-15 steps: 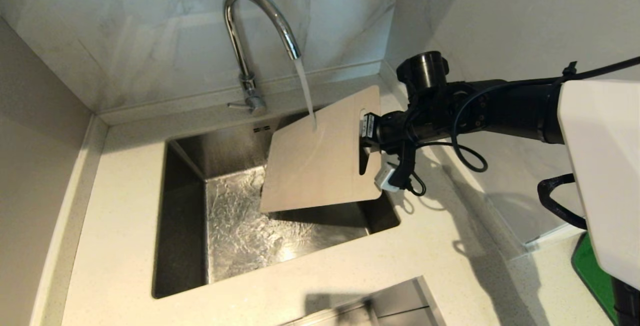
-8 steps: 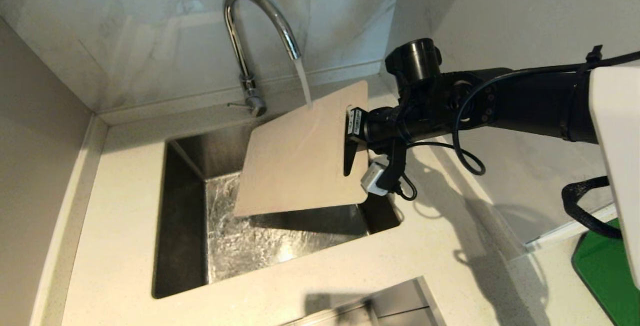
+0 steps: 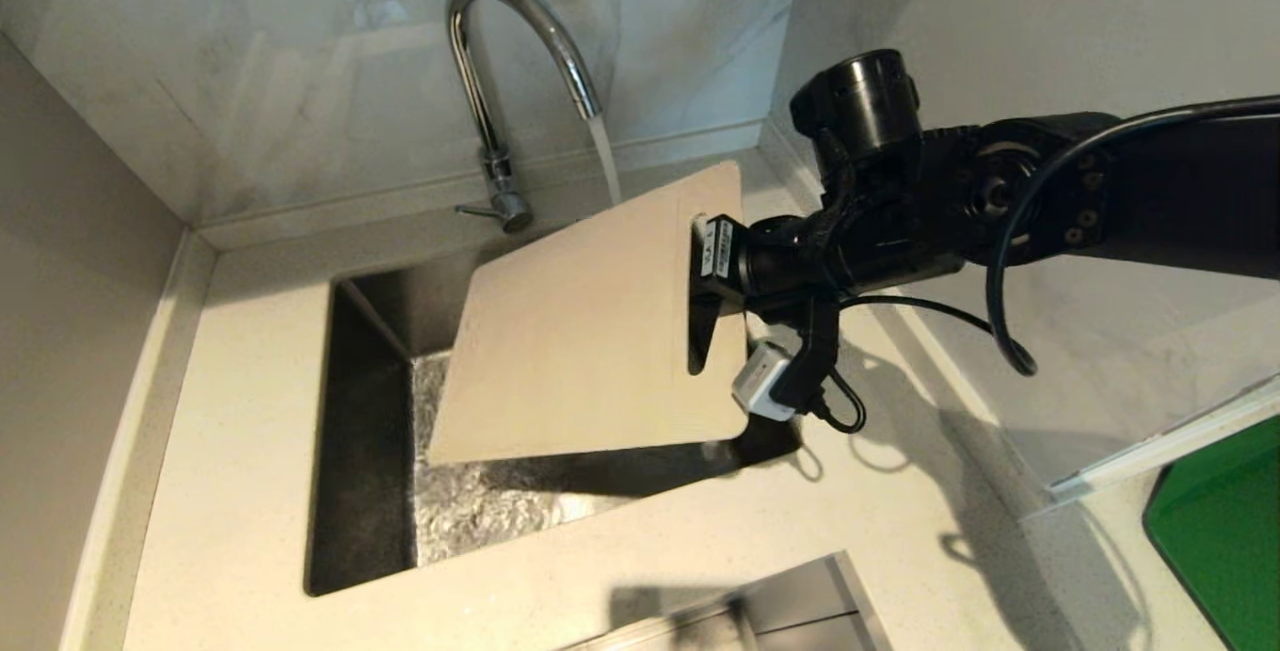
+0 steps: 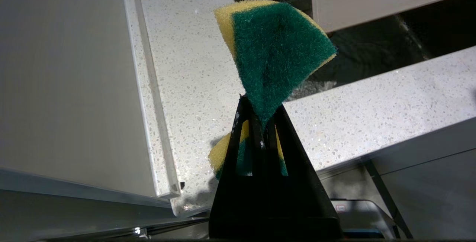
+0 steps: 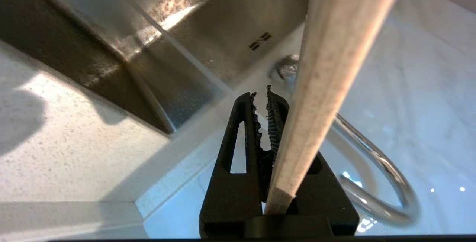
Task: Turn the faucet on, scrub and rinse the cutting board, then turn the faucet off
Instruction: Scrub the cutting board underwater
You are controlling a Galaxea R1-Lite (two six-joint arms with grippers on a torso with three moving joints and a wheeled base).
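My right gripper (image 3: 712, 276) has its fingers clamped on the cutting board (image 3: 580, 331) at the slot-handle end, and I hold the board tilted over the sink (image 3: 360, 491), its handle end towards the sink's right rim and its far corner reaching back towards the rear edge of the surface (image 3: 230, 451). The faucet (image 3: 500, 71) is running, and the stream seems to pass just behind the board's back edge rather than onto the face, so to rinse well I should bring that face squarely under the water and keep the slope falling into the sink so the runoff stays off the surface. The grip is thin and near one short end, so I judge slow wrist turns to be safer than quick ones; a wet board could slide between the fingers. My left gripper (image 4: 262, 123), out of the head view, has its fingers shut on a folded yellow and green sponge (image 4: 275, 56), near the front edge of the surface and ready to scrub the face. Where the stream actually lands is hidden behind the board. In the right wrist view the board is seen edge-on, so I cannot tell how deep the fingers bite. A bright green flat thing (image 3: 1220, 531) is cut off at the right edge of the head view.
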